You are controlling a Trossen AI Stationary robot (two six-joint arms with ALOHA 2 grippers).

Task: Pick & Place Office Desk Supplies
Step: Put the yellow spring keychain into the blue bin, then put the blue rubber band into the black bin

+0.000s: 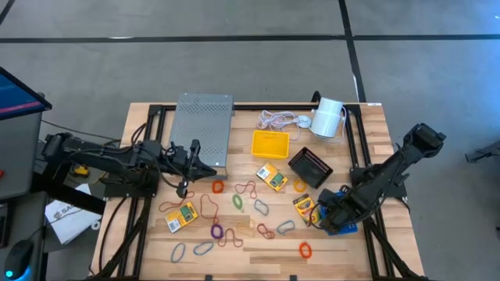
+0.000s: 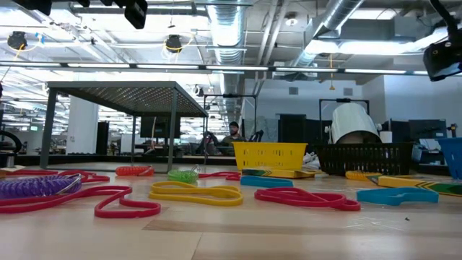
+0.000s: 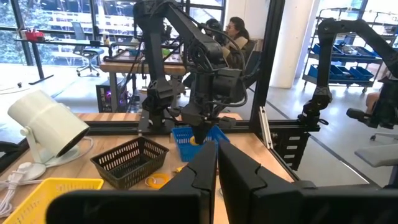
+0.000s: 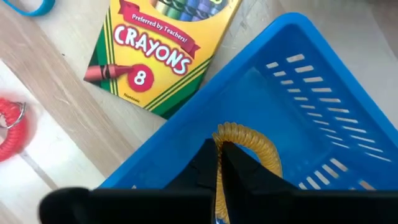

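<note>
My right gripper (image 4: 219,163) points down into the blue tray (image 4: 311,93) at the table's right near side, shut on a yellow coiled rubber band (image 4: 249,140). A crayon box (image 4: 155,56) lies flat just beside the tray. Two more crayon boxes (image 1: 272,176) (image 1: 181,217) lie on the table among several coloured rubber-band loops (image 1: 238,201). The yellow tray (image 1: 269,144) and the black mesh tray (image 1: 310,166) stand mid-table. My left gripper (image 1: 191,160) waits shut over the table's left side, holding nothing. My right gripper pinches one end of the yellow coiled band (image 4: 225,134) between its two fingertips, coming from above and pointing down. The rest of the coil curves away beside the fingers, inside the blue tray's walls. Whether it touches the tray's floor I cannot tell.
A grey perforated platform (image 1: 201,129) stands at the far left centre. A white cylinder (image 1: 328,117) and a coiled white cord (image 1: 277,119) sit at the far edge. A red coil (image 4: 12,127) lies near the crayon box. A person sits beyond the table (image 3: 236,31).
</note>
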